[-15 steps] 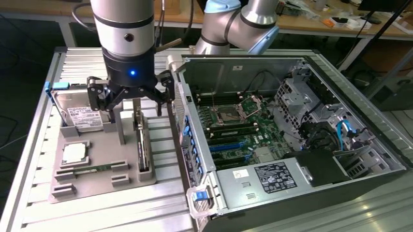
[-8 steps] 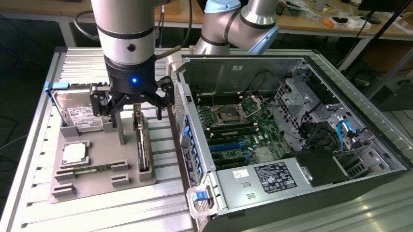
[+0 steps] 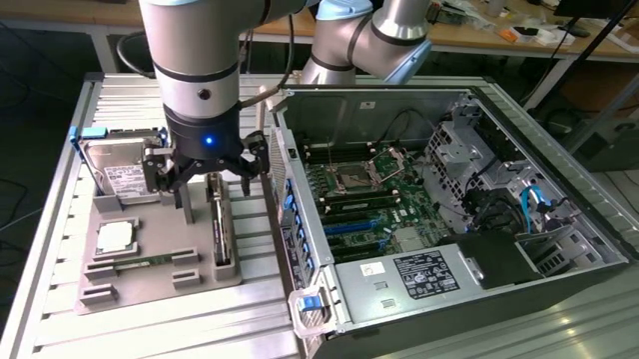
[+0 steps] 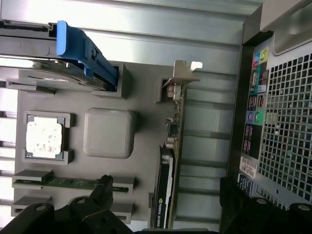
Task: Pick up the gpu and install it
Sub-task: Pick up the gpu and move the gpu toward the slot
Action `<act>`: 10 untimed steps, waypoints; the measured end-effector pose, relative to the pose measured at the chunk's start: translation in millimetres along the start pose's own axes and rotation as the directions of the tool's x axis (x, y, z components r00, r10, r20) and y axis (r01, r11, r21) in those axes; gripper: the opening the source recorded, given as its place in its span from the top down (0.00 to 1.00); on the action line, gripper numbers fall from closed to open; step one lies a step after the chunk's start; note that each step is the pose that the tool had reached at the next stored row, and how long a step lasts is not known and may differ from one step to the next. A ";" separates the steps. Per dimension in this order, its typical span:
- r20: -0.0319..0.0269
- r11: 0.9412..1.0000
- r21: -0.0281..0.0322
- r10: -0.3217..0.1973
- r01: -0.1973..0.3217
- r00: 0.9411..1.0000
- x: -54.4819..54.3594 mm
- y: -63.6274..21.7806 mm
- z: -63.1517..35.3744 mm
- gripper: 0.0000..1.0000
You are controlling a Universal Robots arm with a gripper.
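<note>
The gpu (image 3: 221, 224) stands on its long edge in a slot at the right side of the grey tray (image 3: 150, 288). It is a thin dark card. In the wrist view the gpu (image 4: 169, 165) shows a green-edged board, a black face with a logo and a metal end bracket (image 4: 183, 73). My gripper (image 3: 215, 191) hangs just above the card's far half, open, one finger on each side of it. The wrist view shows the gripper (image 4: 165, 187) with its dark fingers (image 4: 100, 192) wide apart and the card between them, untouched.
The tray also holds a silver hard drive in a blue frame (image 3: 120, 170), a square processor (image 3: 115, 238) and a narrow green memory stick (image 3: 140, 262). The open computer case (image 3: 559, 224) lies close on the exterior view's right, with its motherboard (image 3: 370, 194) exposed.
</note>
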State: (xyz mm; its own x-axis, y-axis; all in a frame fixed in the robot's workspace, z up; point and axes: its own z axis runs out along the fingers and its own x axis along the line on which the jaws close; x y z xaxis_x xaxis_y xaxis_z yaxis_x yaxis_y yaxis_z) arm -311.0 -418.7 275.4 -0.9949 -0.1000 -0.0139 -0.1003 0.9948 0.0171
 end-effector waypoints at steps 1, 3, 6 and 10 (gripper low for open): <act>0.000 1.000 0.000 0.000 0.000 1.000 0.3 -0.7 1.8 0.04; 0.000 1.000 0.000 0.000 0.000 1.000 0.9 -2.2 5.6 0.04; 0.000 1.000 0.000 -0.001 0.001 1.000 1.4 -5.1 10.7 0.04; 0.000 1.000 0.000 -0.001 0.001 1.000 1.8 -8.1 18.1 0.04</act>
State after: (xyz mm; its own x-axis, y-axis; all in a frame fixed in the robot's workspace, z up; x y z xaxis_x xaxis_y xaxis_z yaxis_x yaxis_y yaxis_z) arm -311.7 -426.6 257.1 -0.9948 -0.1012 -0.0139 -0.1014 0.9947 0.0171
